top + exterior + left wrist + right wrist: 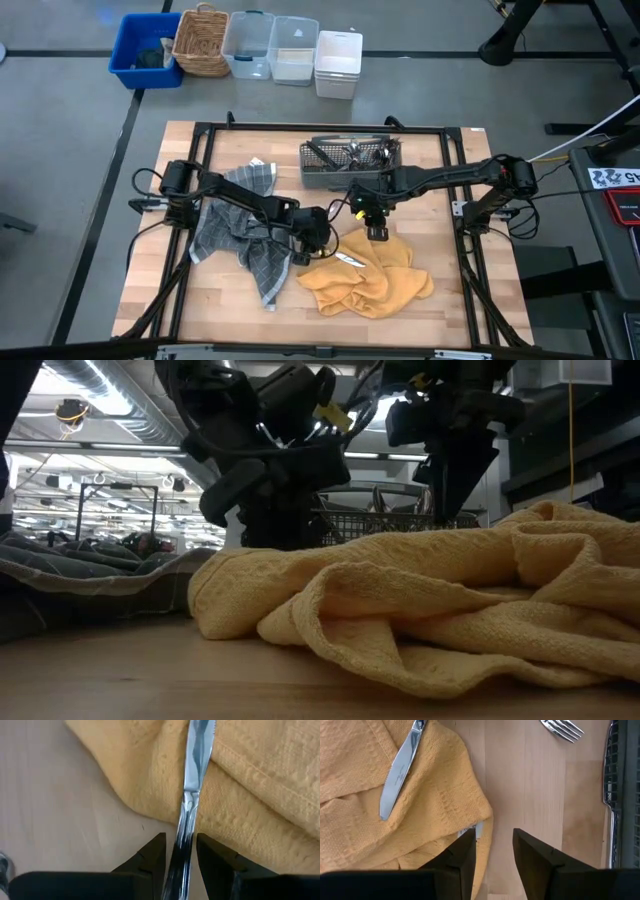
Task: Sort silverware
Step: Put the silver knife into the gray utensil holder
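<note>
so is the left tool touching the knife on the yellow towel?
Cannot tell. The left wrist view shows the knife handle running between the left tool's fingers, but slim gaps or contact aren't plain.
</note>
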You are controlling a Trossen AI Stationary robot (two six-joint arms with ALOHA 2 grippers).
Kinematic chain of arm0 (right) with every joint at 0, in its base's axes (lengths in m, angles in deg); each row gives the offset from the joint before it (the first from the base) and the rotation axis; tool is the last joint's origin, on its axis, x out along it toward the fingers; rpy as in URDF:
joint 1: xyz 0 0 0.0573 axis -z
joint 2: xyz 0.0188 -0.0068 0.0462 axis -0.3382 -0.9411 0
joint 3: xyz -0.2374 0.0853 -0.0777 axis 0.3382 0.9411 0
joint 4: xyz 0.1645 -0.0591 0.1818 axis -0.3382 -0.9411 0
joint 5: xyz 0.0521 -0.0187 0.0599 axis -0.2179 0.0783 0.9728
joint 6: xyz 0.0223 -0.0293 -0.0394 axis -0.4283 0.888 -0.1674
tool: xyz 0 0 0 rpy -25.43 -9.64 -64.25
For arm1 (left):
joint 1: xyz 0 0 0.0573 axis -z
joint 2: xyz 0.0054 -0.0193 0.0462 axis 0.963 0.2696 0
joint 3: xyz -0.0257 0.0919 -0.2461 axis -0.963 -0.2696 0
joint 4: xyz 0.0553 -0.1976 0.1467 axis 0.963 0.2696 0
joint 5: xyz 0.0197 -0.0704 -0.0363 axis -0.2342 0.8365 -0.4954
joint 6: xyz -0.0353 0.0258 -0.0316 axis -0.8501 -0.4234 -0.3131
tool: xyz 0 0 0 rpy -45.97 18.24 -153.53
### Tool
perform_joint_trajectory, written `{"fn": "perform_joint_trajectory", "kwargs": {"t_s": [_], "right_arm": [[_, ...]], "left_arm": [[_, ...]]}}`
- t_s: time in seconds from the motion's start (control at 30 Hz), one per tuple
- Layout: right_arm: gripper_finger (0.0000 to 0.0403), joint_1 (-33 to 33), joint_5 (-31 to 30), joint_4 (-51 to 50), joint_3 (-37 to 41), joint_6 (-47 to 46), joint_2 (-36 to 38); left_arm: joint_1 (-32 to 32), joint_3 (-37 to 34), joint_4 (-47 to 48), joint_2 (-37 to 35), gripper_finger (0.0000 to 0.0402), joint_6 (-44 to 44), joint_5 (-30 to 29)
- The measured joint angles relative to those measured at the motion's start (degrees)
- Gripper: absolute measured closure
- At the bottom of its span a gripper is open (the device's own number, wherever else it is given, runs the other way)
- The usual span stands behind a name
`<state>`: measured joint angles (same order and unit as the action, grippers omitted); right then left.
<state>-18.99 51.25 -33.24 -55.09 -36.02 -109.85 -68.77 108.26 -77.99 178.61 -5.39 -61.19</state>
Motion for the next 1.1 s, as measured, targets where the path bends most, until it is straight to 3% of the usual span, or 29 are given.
{"fn": "perform_joint_trajectory", "kwargs": {"t_s": [0.3,0.5,0.7,1.1], "right_arm": [[0.0271,0.00,-0.24,-0.35,0.00,0.02,0.00],[0.0271,0.00,-0.29,-0.40,0.00,0.02,0.00],[0.0271,0.00,-0.67,-1.60,0.00,0.02,1.50],[0.0272,0.00,-7.17,-2.78,-0.02,-0.09,9.36]], "left_arm": [[0.06,0.20,-0.73,3.05,0.0306,0.72,0.25],[0.05,0.07,-0.29,2.04,0.0362,0.12,-0.10],[0.04,-0.13,0.41,-0.65,0.0364,-5.10,-0.17],[-2.06,-0.07,-0.15,-9.22,0.0362,-9.57,-3.46]]}}
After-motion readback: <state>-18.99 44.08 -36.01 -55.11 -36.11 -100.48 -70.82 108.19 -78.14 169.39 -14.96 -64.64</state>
